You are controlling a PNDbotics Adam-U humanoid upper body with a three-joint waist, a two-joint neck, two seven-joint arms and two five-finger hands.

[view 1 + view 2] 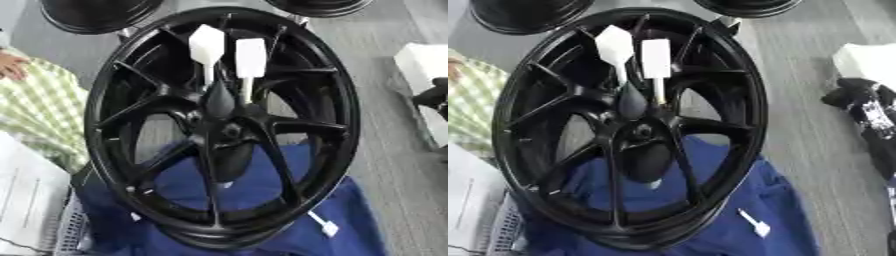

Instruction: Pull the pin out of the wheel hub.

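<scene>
A black spoked wheel hub (114, 120) lies tilted on a blue cloth (350, 220) in the middle of the view. Two white pins stand side by side in its upper half, near the centre: the left pin (206, 46) and the right pin (250, 57), flat heads up and thin shafts running down towards the hub centre (229, 131). A third white pin (754, 224) lies loose on the cloth at the lower right. My right hand (861, 101) shows black at the right edge, well apart from the wheel and holding nothing I can see. My left hand is out of view.
Two more black wheels (96, 15) (319, 6) sit at the top edge. A white box (868, 59) stands at the right behind my hand. A green checked cloth (39, 115) and a white sheet (26, 200) over a mesh basket (72, 227) fill the left side.
</scene>
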